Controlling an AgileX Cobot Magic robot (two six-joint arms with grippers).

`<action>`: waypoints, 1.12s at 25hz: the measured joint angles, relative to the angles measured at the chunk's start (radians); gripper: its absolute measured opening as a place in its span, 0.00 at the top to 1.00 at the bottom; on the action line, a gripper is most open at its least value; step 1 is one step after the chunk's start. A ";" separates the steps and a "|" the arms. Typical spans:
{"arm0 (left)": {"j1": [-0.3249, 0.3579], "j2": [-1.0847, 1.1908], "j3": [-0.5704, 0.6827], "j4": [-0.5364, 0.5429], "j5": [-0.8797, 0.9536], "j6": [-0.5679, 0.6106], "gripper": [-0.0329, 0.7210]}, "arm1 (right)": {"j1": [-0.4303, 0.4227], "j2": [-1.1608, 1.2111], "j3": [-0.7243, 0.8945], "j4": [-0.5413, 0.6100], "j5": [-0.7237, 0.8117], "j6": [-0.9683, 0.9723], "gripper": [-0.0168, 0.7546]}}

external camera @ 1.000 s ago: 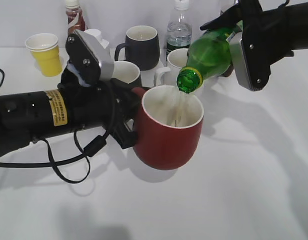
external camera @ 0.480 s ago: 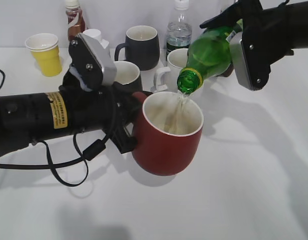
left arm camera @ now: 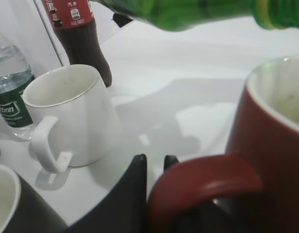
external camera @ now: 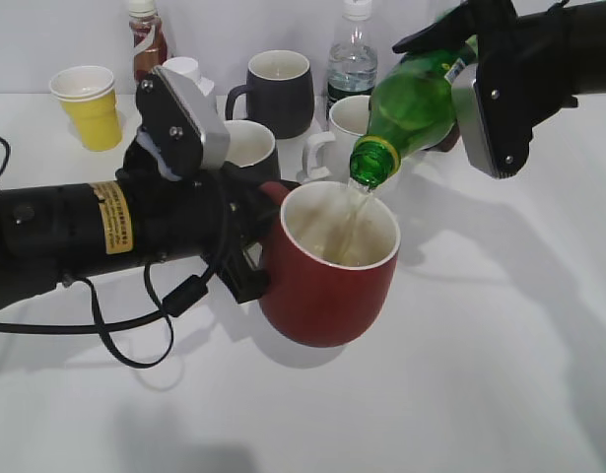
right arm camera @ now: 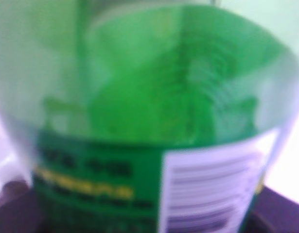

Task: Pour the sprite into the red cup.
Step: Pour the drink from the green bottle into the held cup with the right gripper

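Note:
My left gripper [external camera: 255,258] is shut on the handle of the red cup [external camera: 327,266] and holds it above the table. In the left wrist view the black fingers [left arm camera: 132,187] clamp the red handle [left arm camera: 202,182]. My right gripper [external camera: 458,49] is shut on the sprite [external camera: 411,103], tilted mouth-down over the cup. A clear stream falls from the bottle's mouth [external camera: 370,163] into the cup. The right wrist view is filled by the green bottle and its label [right arm camera: 139,145].
Behind stand a white mug [external camera: 334,133], two black mugs [external camera: 278,91] [external camera: 245,148], a water bottle [external camera: 352,59], a cola bottle [external camera: 145,34] and a yellow paper cup [external camera: 88,103]. The left wrist view shows the white mug [left arm camera: 71,116] and the cola bottle [left arm camera: 79,34].
Over the last second the red cup and left arm shifted slightly down, then held still. The bottle has stayed tilted and the liquid keeps pouring.

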State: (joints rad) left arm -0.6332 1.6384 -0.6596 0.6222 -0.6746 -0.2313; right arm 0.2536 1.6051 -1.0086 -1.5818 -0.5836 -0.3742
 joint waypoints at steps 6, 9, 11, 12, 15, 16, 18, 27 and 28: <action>0.000 0.000 0.000 0.000 0.000 0.000 0.86 | 0.000 0.000 0.000 0.018 0.000 -0.026 0.42; 0.000 0.000 0.000 0.000 0.000 0.000 0.86 | 0.000 0.000 0.000 0.047 0.000 -0.060 0.42; 0.000 0.000 0.000 0.000 0.000 0.000 0.86 | 0.000 0.000 0.000 0.059 0.000 -0.074 0.42; 0.000 0.000 0.000 0.000 0.000 0.000 0.86 | 0.000 0.000 0.000 0.062 -0.001 -0.076 0.42; 0.000 0.000 0.000 0.000 0.001 0.000 0.86 | 0.000 0.000 0.000 0.069 -0.007 -0.088 0.42; 0.000 0.000 0.000 0.000 0.001 0.000 0.86 | 0.000 -0.001 0.000 0.069 -0.007 -0.089 0.42; 0.000 0.000 0.000 0.001 0.001 0.000 0.86 | 0.000 -0.001 0.000 0.071 -0.007 -0.091 0.42; 0.000 0.000 0.000 0.001 0.003 0.001 0.86 | 0.000 -0.001 0.000 0.077 -0.010 -0.094 0.42; 0.000 0.000 0.000 0.001 0.003 0.001 0.86 | 0.000 -0.001 0.000 0.077 -0.010 -0.094 0.42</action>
State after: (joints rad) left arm -0.6332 1.6384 -0.6596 0.6233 -0.6716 -0.2302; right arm 0.2536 1.6041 -1.0086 -1.5052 -0.5933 -0.4681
